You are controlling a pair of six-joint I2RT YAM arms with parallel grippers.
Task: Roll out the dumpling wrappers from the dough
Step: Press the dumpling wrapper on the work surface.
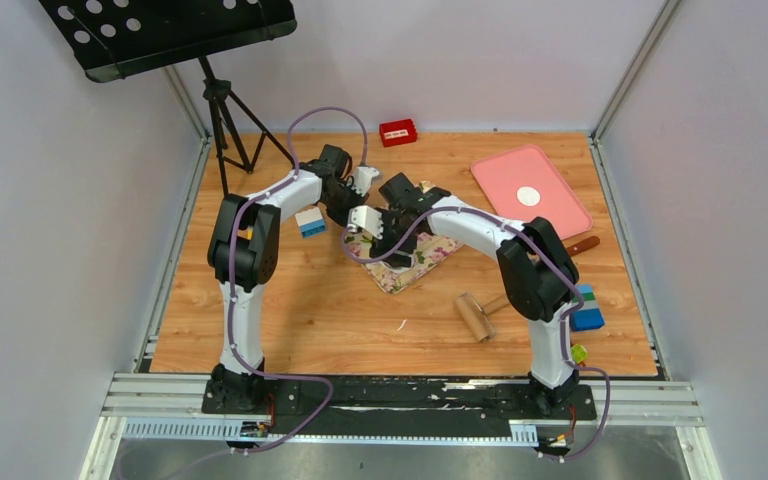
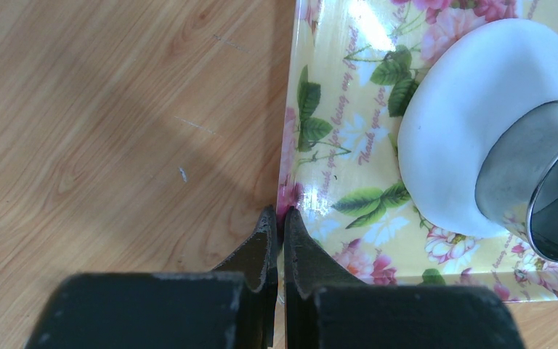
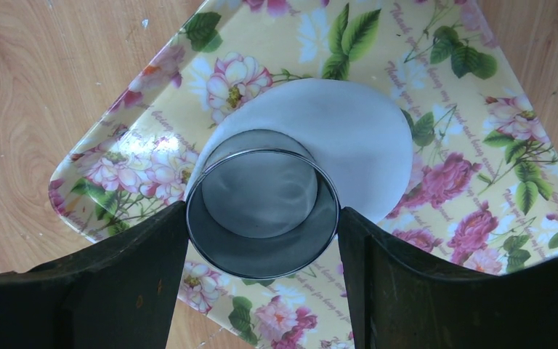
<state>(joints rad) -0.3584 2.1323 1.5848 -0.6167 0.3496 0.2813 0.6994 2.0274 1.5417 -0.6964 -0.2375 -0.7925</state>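
Closest to the arm bases, a wooden mallet-shaped tool (image 1: 478,316) lies on the table, and nobody is using it. A blue and green block (image 1: 587,308) sits just past it on the right. Next comes the flowered tray (image 3: 479,145), and that is where the work is. The dough (image 3: 363,138) lies in the middle of this tray. It is already flat, a smooth white patch with a round edge. The right gripper (image 3: 261,212) holds a shiny ring cutter (image 3: 261,256), with one finger on each side, right over the near edge of the dough. I cannot tell if the ring is pushed in or only resting on top. The left gripper (image 2: 280,218) is closed tight, and its tips touch the edge of the tray. It looks like it is there to stop the tray sliding, but I cannot tell if it pinches the rim. So I think the step now is cutting a round out of the flat dough. Next, the ring needs a straight push down, with the whole ring over dough, or the round may miss a bit. Farther back is a white and blue block (image 1: 310,222). A pink tray (image 1: 560,210) on the right has one wrapper (image 1: 528,196) on it. A red box (image 1: 398,131) sits at the far edge.
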